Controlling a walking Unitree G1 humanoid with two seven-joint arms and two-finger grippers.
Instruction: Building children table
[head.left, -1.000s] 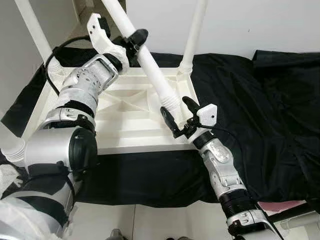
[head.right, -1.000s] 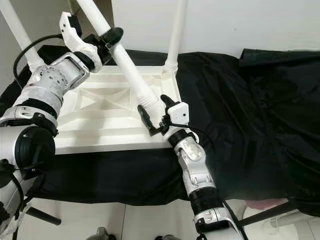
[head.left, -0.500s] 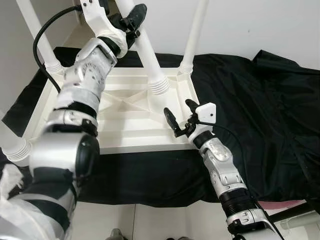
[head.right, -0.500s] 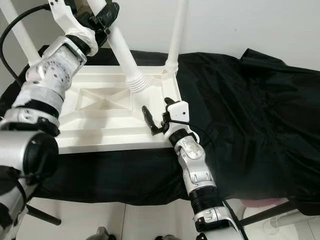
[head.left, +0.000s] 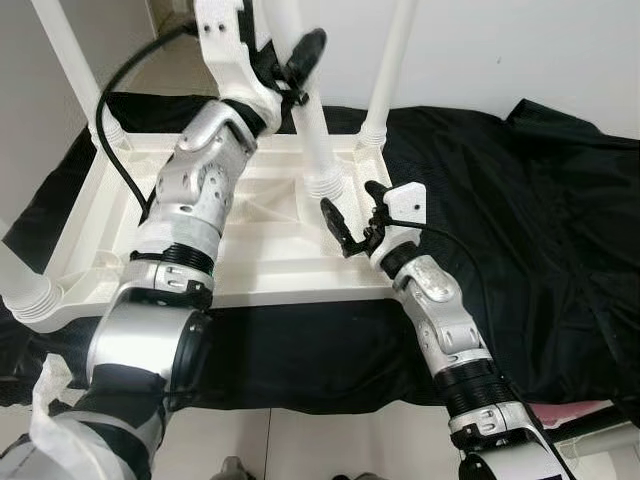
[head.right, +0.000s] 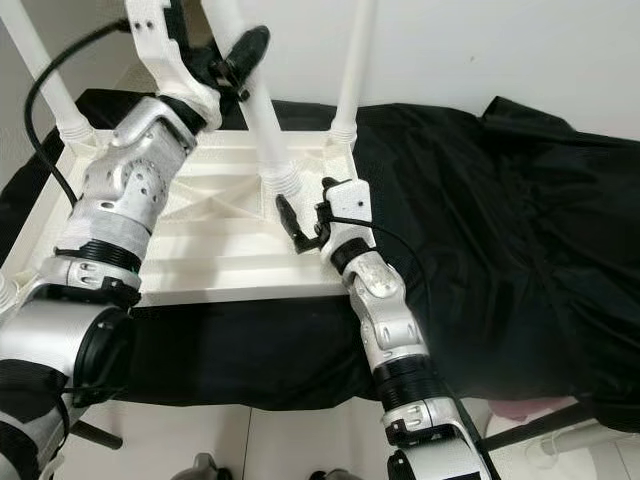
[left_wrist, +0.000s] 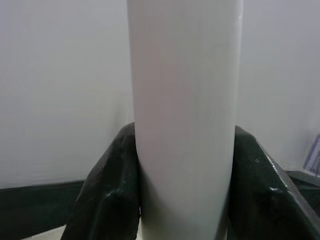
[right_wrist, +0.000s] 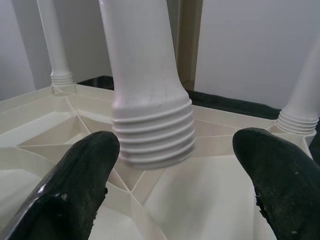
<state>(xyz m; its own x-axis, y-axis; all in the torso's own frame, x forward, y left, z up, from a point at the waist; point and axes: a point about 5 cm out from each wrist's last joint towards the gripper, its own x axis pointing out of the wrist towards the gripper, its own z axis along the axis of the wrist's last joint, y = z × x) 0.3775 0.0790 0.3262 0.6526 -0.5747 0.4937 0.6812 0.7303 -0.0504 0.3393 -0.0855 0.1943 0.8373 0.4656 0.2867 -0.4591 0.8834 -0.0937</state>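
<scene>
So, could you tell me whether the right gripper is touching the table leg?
Apart. The right wrist view shows the right gripper open, with clear gaps between both fingers and the table leg's threaded end.

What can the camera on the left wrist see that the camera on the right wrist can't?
The left wrist view shows the left pincer clamped on the smooth shaft of the loose table leg, in front of a plain wall. The right wrist view shows the leg's ribbed screw end above the upside-down tabletop, between the open fingers of the right pincer, with two fitted legs behind. Both views show that same white leg.
</scene>
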